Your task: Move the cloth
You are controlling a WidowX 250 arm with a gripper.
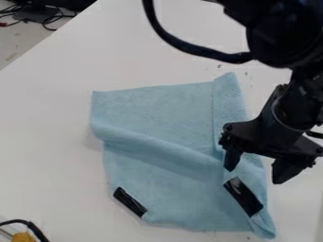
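Note:
The black gripper [254, 174] stands open over the right edge of the light blue cloth [170, 165]. One finger is above the cloth and the other is out past its right side, and I cannot tell how high they are. The cloth lies on the white table with a raised crease running across its middle and a folded strip along its right side. A black, shiny rectangular patch [243, 196] is on the lower right part of the cloth, just below the gripper. Another black patch [131, 202] marks its lower left edge.
White table surface [50, 142] surrounds the cloth. A black cable [183, 46] loops from the arm at the top. At the lower left corner are a yellow item [23, 237] and a dark wire. Cables [44, 16] lie beyond the table's upper left edge.

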